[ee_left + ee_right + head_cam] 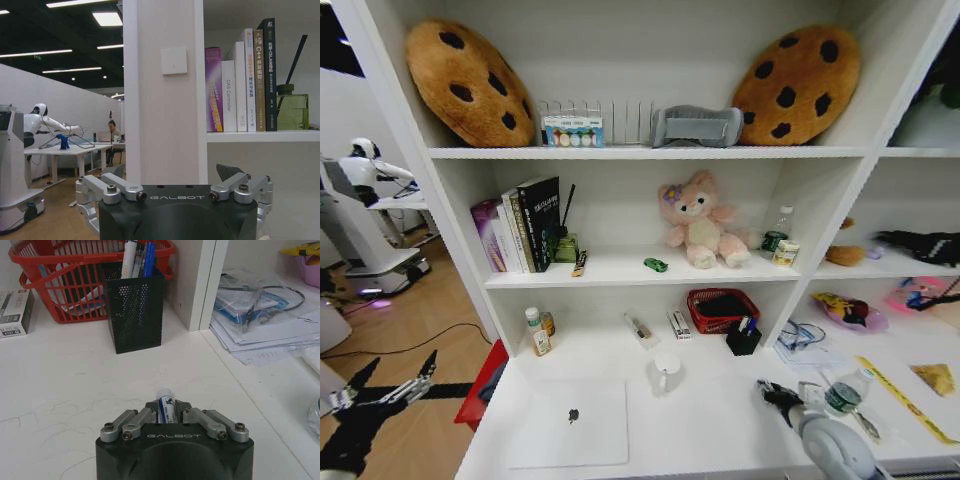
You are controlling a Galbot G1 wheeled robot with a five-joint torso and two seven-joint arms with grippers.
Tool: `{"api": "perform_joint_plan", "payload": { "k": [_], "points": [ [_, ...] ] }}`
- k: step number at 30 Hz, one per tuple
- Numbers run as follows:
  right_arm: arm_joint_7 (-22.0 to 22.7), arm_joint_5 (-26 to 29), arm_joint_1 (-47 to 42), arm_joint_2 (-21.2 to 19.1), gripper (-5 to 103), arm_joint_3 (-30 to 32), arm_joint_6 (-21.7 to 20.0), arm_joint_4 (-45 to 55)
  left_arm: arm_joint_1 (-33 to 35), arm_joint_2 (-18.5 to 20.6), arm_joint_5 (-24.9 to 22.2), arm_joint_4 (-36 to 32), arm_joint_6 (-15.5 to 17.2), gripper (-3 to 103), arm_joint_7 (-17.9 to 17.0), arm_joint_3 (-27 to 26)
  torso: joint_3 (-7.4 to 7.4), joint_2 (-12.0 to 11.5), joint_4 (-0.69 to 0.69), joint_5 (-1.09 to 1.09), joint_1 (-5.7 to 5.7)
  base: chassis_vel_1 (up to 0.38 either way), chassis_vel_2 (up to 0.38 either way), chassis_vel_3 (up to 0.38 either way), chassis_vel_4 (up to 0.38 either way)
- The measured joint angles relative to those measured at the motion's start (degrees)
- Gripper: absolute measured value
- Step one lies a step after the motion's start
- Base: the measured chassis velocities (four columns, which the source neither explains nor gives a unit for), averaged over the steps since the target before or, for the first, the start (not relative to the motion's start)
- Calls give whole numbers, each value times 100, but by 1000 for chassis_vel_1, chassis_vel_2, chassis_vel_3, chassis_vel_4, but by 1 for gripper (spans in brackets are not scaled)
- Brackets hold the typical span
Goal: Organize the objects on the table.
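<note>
Right gripper [165, 412] sits low over the white tabletop [720, 420] at about 5 o'clock in the head view, clenched on a pen [164, 407] whose white-and-blue end sticks out between the fingers. In the right wrist view the pen points toward the black mesh pen cup [135, 307], which stands on the tabletop well ahead of the gripper and already has blue and black pens in it; a red basket [60, 285] is right behind the cup, and a small grey box lies beside the basket. A stack of papers in a plastic sleeve [260, 315] lies on the far side of the shelf upright. Head view: silver laptop [572, 425], lid closed, lies flat at 6–7 o'clock on the tabletop; white mug [665, 370] just past it toward centre. Clear bottle with green label [843, 393] lies on the tabletop at 4–5 o'clock, just beside the right arm. Small green toy car [655, 264] is on the middle shelf at about 12 o'clock from the mug, next to the pink plush toy [700, 222]. Left gripper [415, 385] hangs off the tabletop's left end at 8 o'clock over the wood floor, released, fingers spread, holding nothing; its wrist view looks at the shelf's white side panel and a row of books [240, 85].
</note>
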Motion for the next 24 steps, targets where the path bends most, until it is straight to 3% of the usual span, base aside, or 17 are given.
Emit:
{"api": "perform_joint_plan", "payload": {
  "k": [1, 2, 8, 12, 13, 16, 23, 24],
  "points": [
    [0, 5, 2, 11, 20, -4, 5, -7, 0, 0, 0, 0, 0, 100, 0, 0, 0, 0, 0, 0, 0, 0, 0, 0, 0],
    [0, 5, 2, 20, 13, -7, 13, -14, 0, 0, 0, 0, 0, 100, 0, 0, 0, 0, 0, -1, 0, 0, 0, 0, 0],
    [-82, -166, -3, 45, 12, -4, 254, 21, 0, 0, 0, 0, 0, 100, 0, 0, 0, 0, -1, 3, 0, 0, 0, 0, 0],
    [-909, -993, 191, 31, 12, 124, 1565, 286, 0, 0, 0, 0, 0, 100, 0, 0, 0, 0, -1, 0, 0, 0, 0, 0, 0],
    [-909, -993, 191, 31, 12, 124, 1565, 286, 0, 0, 0, 0, 0, 100, 0, 0, 0, 0, -1, 0, 0, 0, 0, 0, 0],
    [-1434, -1975, 777, 10, 12, -48, 2888, -13, 0, 0, 0, 0, 0, 100, 0, 0, 0, 0, -1, 0, 0, 0, 0, 0, 0],
    [-1482, -2140, 966, 15, 12, -156, 3142, -141, 0, 0, 0, 0, 0, 100, -1, 0, 0, 0, 1, 0, 0, 0, 0, 0, 0],
    [-1509, -2265, 1151, 21, 12, -290, 3334, -274, 0, 0, 0, 0, 0, 100, 0, 0, 0, 0, 1, 0, 0, 0, 0, 0, 0]
  ]
}}
